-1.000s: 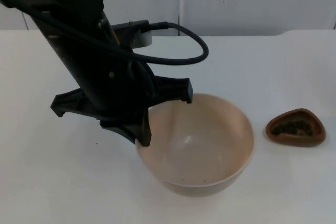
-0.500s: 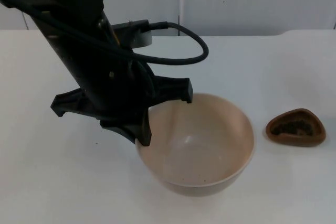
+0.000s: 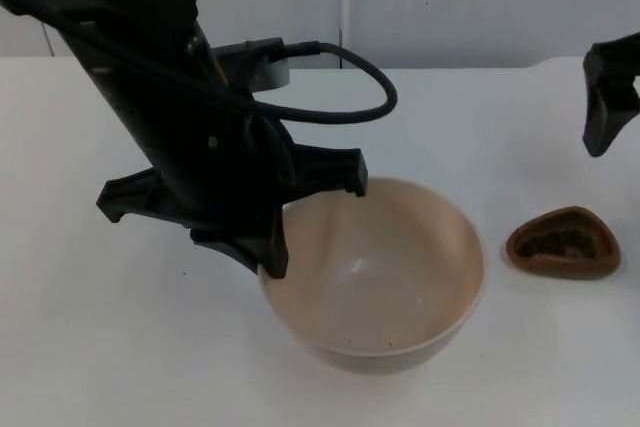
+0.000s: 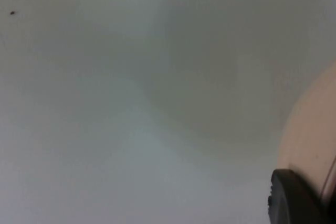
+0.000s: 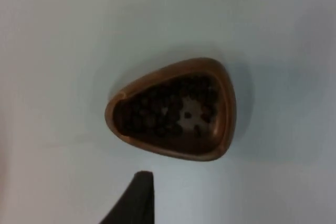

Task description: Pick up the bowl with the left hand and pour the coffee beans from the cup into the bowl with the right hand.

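We have the left gripper (image 3: 312,222) clamped on the rim of the bowl (image 3: 375,272), resting on the tabletop (image 3: 110,347). Our right gripper (image 3: 607,112), whose fingers are open, hovers above the cup (image 3: 563,243) of coffee beans (image 5: 170,111); next, descend and grasp it

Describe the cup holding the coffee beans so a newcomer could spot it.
On the white table, look beside the big cream bowl, on the right arm's side. The cup is small, brown and rounded-triangular, with dark beans inside, far smaller and darker than the bowl.
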